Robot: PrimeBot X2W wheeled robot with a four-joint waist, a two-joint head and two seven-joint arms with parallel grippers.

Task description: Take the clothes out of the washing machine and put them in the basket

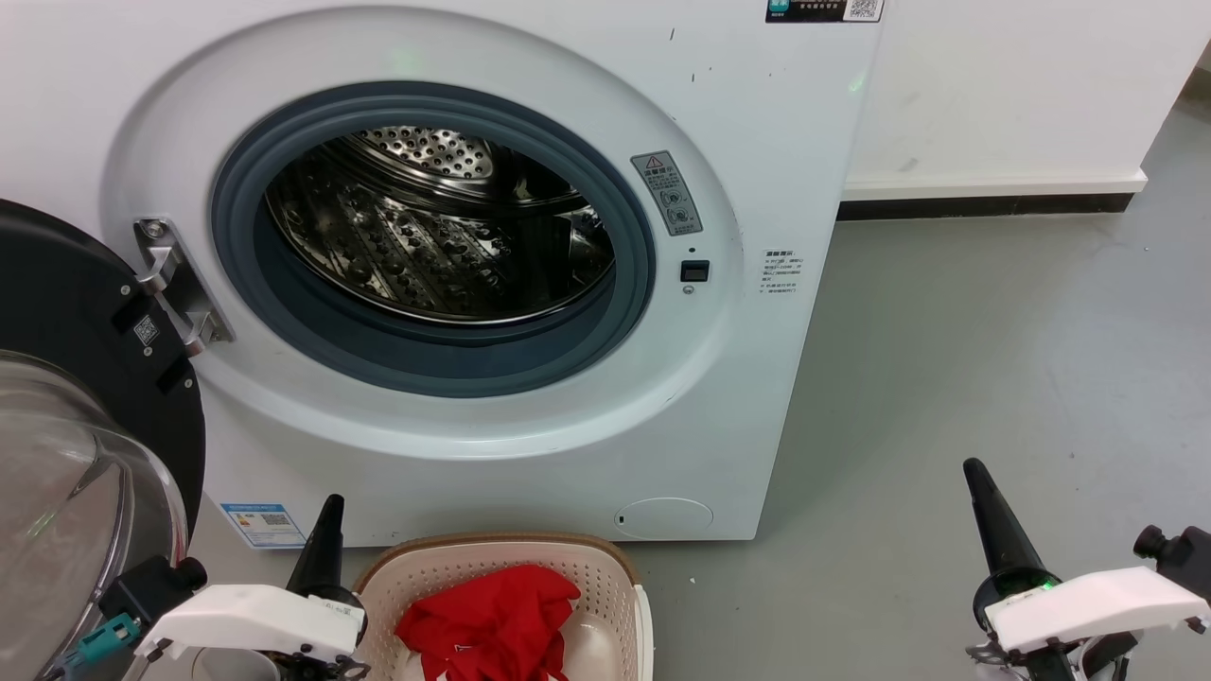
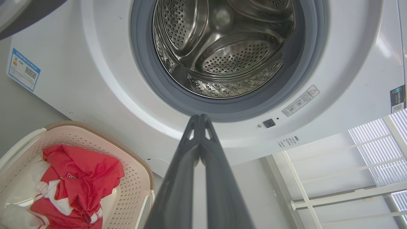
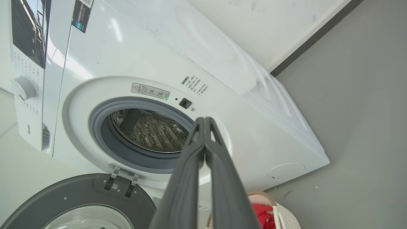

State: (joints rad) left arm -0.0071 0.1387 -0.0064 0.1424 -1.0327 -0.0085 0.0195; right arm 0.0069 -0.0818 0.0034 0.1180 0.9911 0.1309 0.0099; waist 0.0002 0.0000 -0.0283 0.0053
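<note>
My left claw (image 1: 330,503) and right claw (image 1: 974,470) are clenched empty, clothes (image 1: 492,619) heaped centrally in the basket (image 1: 492,545); risk: a garment hidden low inside the washing machine (image 1: 757,378) goes unretrieved.

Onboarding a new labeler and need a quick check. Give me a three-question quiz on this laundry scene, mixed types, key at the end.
1. True or false: the drum of the washing machine looks empty.
2. Where do the red clothes lie? A) in the basket B) on the floor C) in the drum
3. Fill in: the fingers of the left gripper and the right gripper are pressed ____.
Key: 1 true; 2 A; 3 shut.
</note>
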